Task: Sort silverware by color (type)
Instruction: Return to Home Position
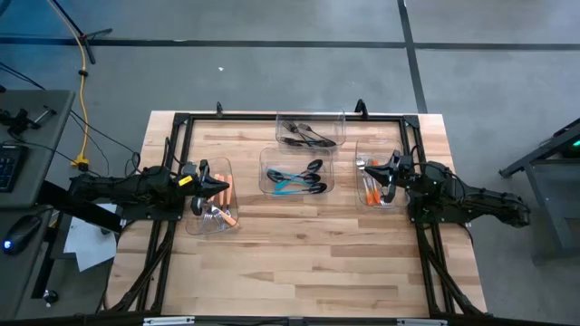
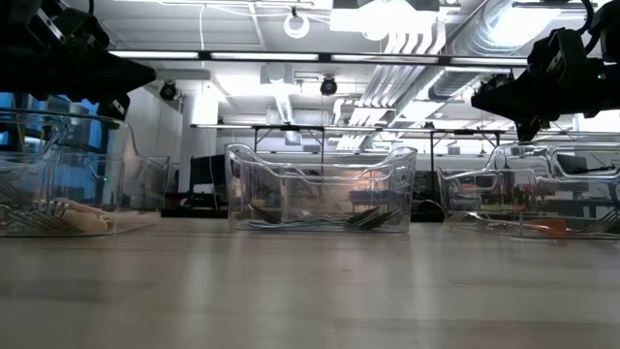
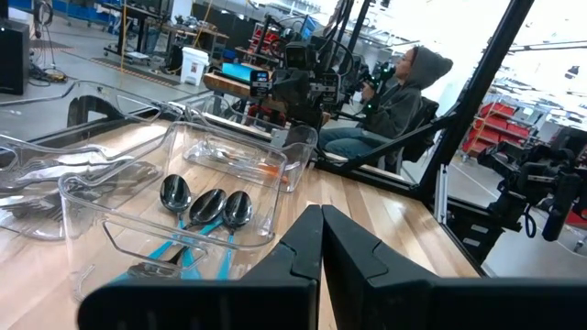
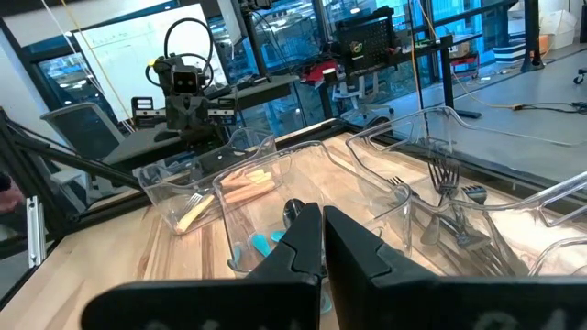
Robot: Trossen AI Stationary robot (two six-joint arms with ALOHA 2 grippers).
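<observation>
Start with your own fingers. The left gripper [image 3: 322, 215] has its two dark fingers pressed flat together with nothing between them. The right gripper [image 4: 323, 215] is the same: closed on itself, empty. Each hangs over a side bin, and the low view puts both above the rims rather than down inside.

Under the left gripper sits the clear plastic left bin [image 1: 192, 228], holding the pale orange-handled pieces [image 1: 225, 215]. Under the right one, the clear plastic right bin [image 1: 359, 145] holds the brighter orange-handled forks [image 1: 368, 192]. Between them, the clear plastic middle bin [image 1: 265, 152] carries the teal-handled spoons with dark bowls [image 1: 294, 177]. Farthest back, by the table's far edge, the clear plastic far bin [image 1: 281, 118] has the all-black silverware [image 1: 308, 136]. The bare butcher-block tabletop [image 1: 299, 263] shows no loose piece that I can make out. So I judge the sorting done, and the step you have in hand is the retreat to rest.

That calls for little. Lift before you pull back, so the fingertips clear the bin walls and do not drag a bin, then fold each arm away to its own side. There is no need to open the fingers, since nothing is left to fetch. Beyond the table, a seated person in a grey hooded top [image 3: 404, 87] is well apart from both arms.
</observation>
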